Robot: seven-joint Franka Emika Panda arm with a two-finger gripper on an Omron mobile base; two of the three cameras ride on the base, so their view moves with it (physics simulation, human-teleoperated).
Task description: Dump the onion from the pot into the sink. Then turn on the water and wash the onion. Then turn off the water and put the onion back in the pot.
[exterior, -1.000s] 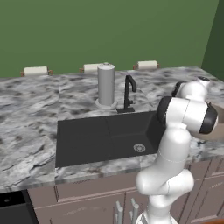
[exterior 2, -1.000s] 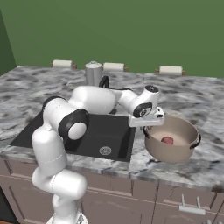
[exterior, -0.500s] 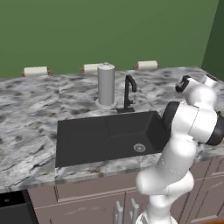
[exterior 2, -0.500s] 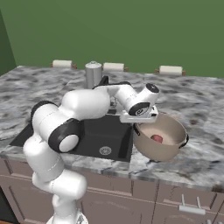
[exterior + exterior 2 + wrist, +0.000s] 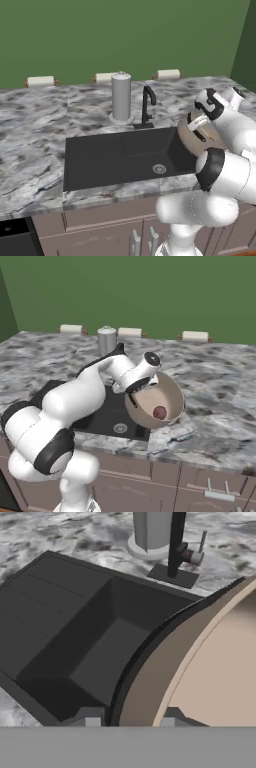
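Observation:
The tan pot (image 5: 150,395) hangs tipped on its side over the right end of the black sink (image 5: 100,155), its mouth facing the right base camera. The reddish onion (image 5: 160,413) lies inside it, low against the rim. My gripper (image 5: 131,400) is shut on the pot's rim on the sink side. In the left base view the pot (image 5: 187,139) shows its outer wall, with the gripper (image 5: 196,125) at its upper edge. The hand view has the pot's dark-banded rim (image 5: 150,672) between my fingertips (image 5: 92,722), above the sink basin (image 5: 75,637). No water runs from the black faucet (image 5: 146,107).
A tall grey cylinder (image 5: 120,96) on a round base stands left of the faucet behind the sink. Three paper rolls (image 5: 105,77) line the back of the marbled counter (image 5: 30,130). My own arm arches across the sink's right part.
The pot has come up off the counter right of the sink, moved left toward the basin and tipped far over. The onion has rolled down toward the rim.

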